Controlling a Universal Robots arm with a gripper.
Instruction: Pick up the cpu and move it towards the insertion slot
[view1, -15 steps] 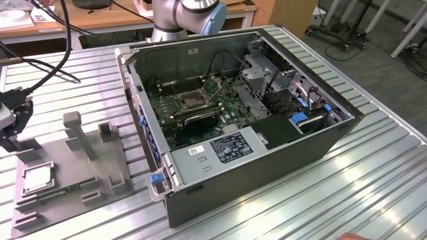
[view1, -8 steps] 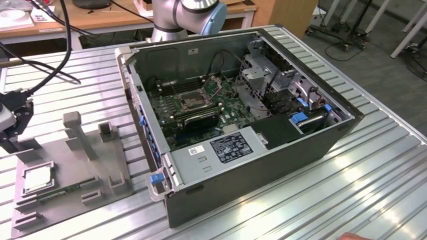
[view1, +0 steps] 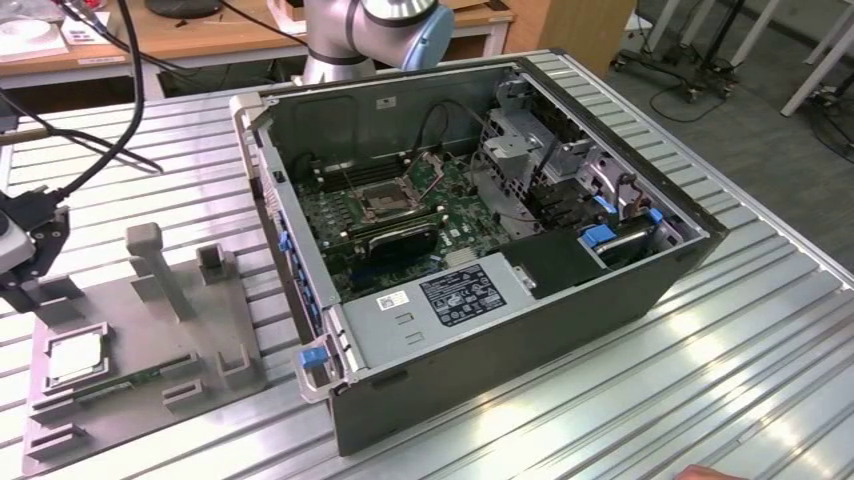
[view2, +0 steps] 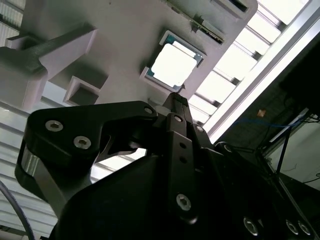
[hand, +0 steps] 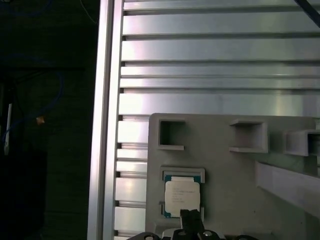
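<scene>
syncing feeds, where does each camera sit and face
Exterior view: off the arm, high, looking down on computer case and grey holder; arm and gripper show.
First wrist view: at the wrist, looking past the gripper onto the cpu.
Second wrist view: same, more slanted.
Both wrist views share gripper and cpu.

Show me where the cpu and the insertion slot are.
cpu (hand: 182, 196), first wrist view, middle of its silver top.
insertion slot (view1: 387, 198), exterior view, dark centre of the socket.
</scene>
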